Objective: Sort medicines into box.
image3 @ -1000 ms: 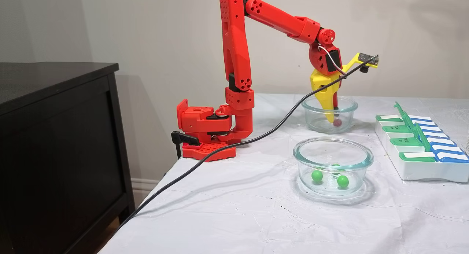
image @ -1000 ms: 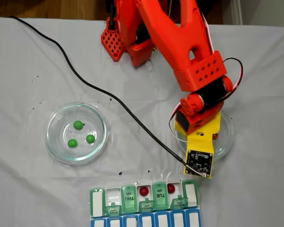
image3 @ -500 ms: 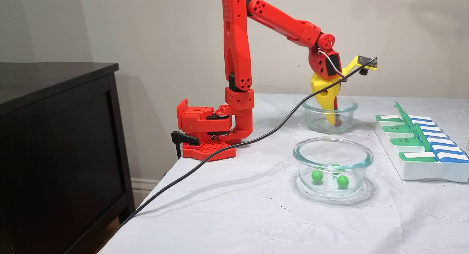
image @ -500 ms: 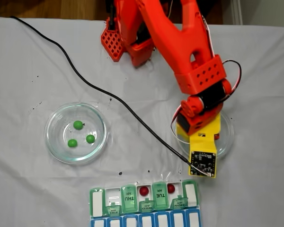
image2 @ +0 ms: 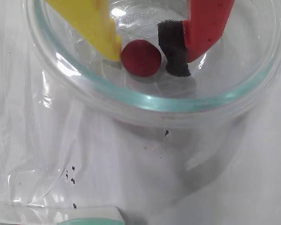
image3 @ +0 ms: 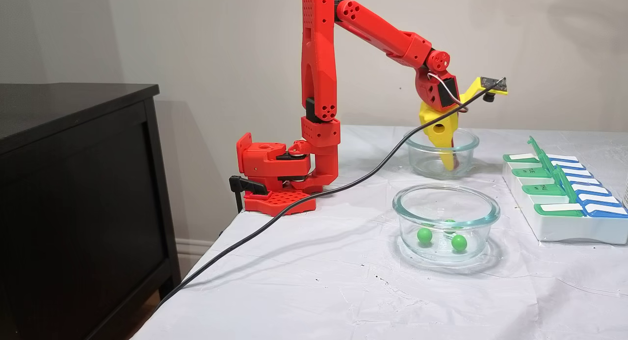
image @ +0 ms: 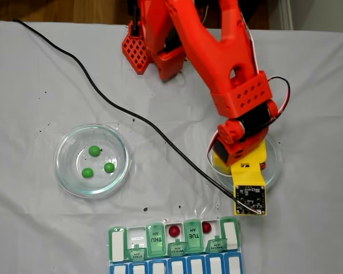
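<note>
- Progress, as judged from a fixed view from above: two red pills (image: 174, 230) (image: 206, 226) are seen lying in open compartments of the pill organizer (image: 119, 244), just below the gripper in the picture. Three green pills (image: 95, 150) are seen in a glass dish (image: 64, 147) well to the left of the gripper, untouched. The fingertips are hidden here under the arm (image: 217, 51) and the yellow camera mount (image: 250, 197), which hang over a second glass dish (image: 274, 165).
- In the wrist view, the gripper (image2: 147, 51) is seen lowered inside that second dish (image2: 178, 105). A third red pill (image2: 141, 57) lies on the dish floor between the yellow finger (image2: 91, 23) and the red finger with its black pad (image2: 175, 49). The yellow finger is touching the pill or nearly so; a narrow gap is left at the pad. The jaws are therefore parted around the pill, not yet clamped on it. A corner of an organizer lid (image2: 91, 220) is seen at the lower edge, well below the gripper.
- In a fixed view from the side, the gripper (image3: 450, 164) is seen dipped into the far dish (image3: 417, 153), with the organizer (image3: 564, 229) on the bench (image3: 319, 291) to its right and the near dish (image3: 444, 197) holding green pills (image3: 424, 235) in front of it.
- By these pictures, two of six pills are judged sorted; the red pill at the gripper and all three green ones are left.
</note>
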